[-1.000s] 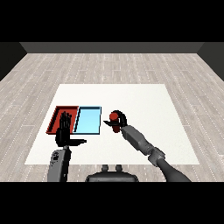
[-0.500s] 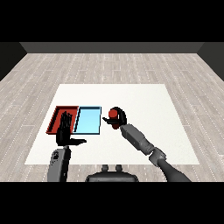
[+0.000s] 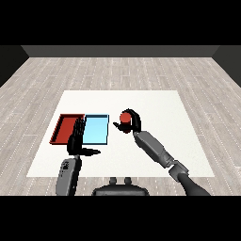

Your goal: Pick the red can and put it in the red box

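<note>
Head view: robot's right hand (image 3: 133, 121) curls round the red can (image 3: 125, 117), grasping it above the white counter (image 3: 155, 108), just right of the light blue tray (image 3: 96, 130) and apart from it. Red tray (image 3: 66, 127) lies touching the blue one's left side, w/ nothing visible inside. Left hand (image 3: 77, 140) is released, fingers straight, over the seam btwn the 2 trays, thumb out to the right. Grey forearms enter from the lower corners.

1 red can (image 3: 125, 117), 2 trays — 1 red tray (image 3: 65, 128), 1 light blue tray (image 3: 96, 130).
</note>
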You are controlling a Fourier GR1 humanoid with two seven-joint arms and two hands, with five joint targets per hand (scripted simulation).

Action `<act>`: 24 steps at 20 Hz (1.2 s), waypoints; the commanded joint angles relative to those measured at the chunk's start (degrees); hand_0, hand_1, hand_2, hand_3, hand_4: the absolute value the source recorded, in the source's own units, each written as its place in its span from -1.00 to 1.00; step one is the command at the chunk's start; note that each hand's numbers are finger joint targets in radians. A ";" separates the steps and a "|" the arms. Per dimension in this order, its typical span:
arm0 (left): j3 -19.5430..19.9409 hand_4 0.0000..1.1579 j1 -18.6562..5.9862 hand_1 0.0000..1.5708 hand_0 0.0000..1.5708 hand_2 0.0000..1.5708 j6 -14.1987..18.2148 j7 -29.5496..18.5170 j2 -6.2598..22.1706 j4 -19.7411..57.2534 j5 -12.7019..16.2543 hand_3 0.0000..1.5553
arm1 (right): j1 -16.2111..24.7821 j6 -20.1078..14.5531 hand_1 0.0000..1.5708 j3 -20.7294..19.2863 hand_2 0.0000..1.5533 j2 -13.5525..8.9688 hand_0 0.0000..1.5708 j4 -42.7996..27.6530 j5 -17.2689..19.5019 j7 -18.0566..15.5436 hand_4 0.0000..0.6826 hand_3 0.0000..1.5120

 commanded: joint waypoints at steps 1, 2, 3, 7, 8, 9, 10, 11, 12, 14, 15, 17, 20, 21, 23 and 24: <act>-3.87 -1.00 -0.23 -1.00 -1.00 -1.00 0.94 5.29 -0.94 -3.28 -1.68 -1.00 | 6.45 -2.06 0.89 1.16 0.84 -4.17 0.89 -12.94 3.04 0.85 0.86 0.84; -4.29 -1.00 -0.29 -1.00 -1.00 -1.00 1.36 5.68 -0.95 -3.56 -1.72 -1.00 | 4.29 -3.62 0.86 0.76 0.83 -4.85 0.86 -14.11 4.44 2.46 0.86 0.84; -4.69 -1.00 -0.36 -1.00 -1.00 -1.00 1.77 6.00 -0.95 -3.80 -1.76 -1.00 | 8.41 -1.42 0.84 0.23 0.81 -8.17 0.84 -18.20 4.19 2.32 0.86 0.83; -6.56 -1.00 -2.70 -1.00 -1.00 -1.00 3.53 8.89 -0.97 -3.99 -3.81 -1.00 | 10.94 -4.90 0.83 -0.49 0.82 -7.13 0.83 -25.66 8.37 6.24 0.82 0.83; -8.24 -1.00 -2.99 -1.00 -1.00 -1.00 5.28 7.95 -0.97 -2.46 -3.60 -1.00 | 11.34 -4.94 0.83 -1.00 0.82 -6.56 0.83 -26.28 9.75 7.17 0.82 0.83; -8.81 -1.00 -3.47 -1.00 -1.00 -1.00 5.89 7.59 -0.98 -1.32 -4.82 -1.00 | 11.54 -4.91 0.83 -1.40 0.82 -5.95 0.83 -26.55 10.86 7.86 0.82 0.83; -8.91 -1.00 -4.82 -1.00 -1.00 -1.00 4.95 10.09 -0.98 -1.42 -4.67 -1.00 | 10.16 -4.60 0.83 -1.69 0.82 -6.02 0.83 -26.56 11.22 9.46 0.82 0.83; -8.20 -1.00 -6.43 -1.00 -1.00 -1.00 5.75 13.07 -0.98 -1.64 -5.11 -1.00 | 13.10 -5.21 0.83 -0.74 0.82 -7.89 0.83 -30.74 12.23 9.98 0.82 0.83; -14.21 -1.00 0.53 -1.00 -1.00 -1.00 8.06 9.65 -0.98 -3.82 -6.46 -1.00 | 11.34 -2.70 0.83 -3.89 0.82 -7.82 0.83 -27.60 11.40 9.50 0.82 0.83; -11.25 -1.00 -7.08 -1.00 -1.00 -1.00 7.82 10.56 -0.98 1.95 -5.24 -1.00 | 12.56 -3.84 0.82 -3.42 0.82 -6.73 0.82 -31.71 14.40 12.24 0.84 0.83; -16.00 -1.00 -9.77 -1.00 -1.00 -1.00 13.61 13.49 -0.98 1.83 -5.64 -1.00 | 12.04 -1.14 0.81 -5.44 0.82 -5.61 0.81 -27.01 13.33 8.08 0.84 0.84; -17.88 -1.00 -7.35 -1.00 -1.00 -1.00 13.41 12.17 -0.98 2.75 -5.47 -1.00 | 16.03 -2.11 0.83 -2.70 0.83 -4.21 0.83 -31.05 16.71 7.73 0.86 0.85; -18.65 -1.00 -5.70 -1.00 -1.00 -1.00 14.06 13.13 -0.98 2.31 -5.29 -1.00 | 15.98 -1.93 0.84 -5.17 0.84 -4.95 0.84 -35.37 18.46 12.44 0.79 0.85; -19.25 -1.00 -6.89 -1.00 -1.00 -1.00 14.43 11.25 -0.98 3.96 -4.91 -1.00 | 19.08 -3.89 0.83 -2.07 0.84 -3.22 0.83 -37.46 21.92 10.91 0.81 0.84; -17.98 -1.00 -11.03 -1.00 -1.00 -1.00 14.81 16.20 -0.98 5.47 -4.23 -1.00 | 18.69 -0.83 0.84 -3.17 0.84 -0.18 0.84 -33.35 22.17 8.27 0.80 0.85; -20.11 -1.00 -6.61 -1.00 -1.00 -1.00 15.04 9.78 -0.98 7.52 -3.86 -1.00 | 17.64 1.05 0.84 -5.58 0.85 -1.12 0.84 -33.65 22.16 8.87 0.83 0.85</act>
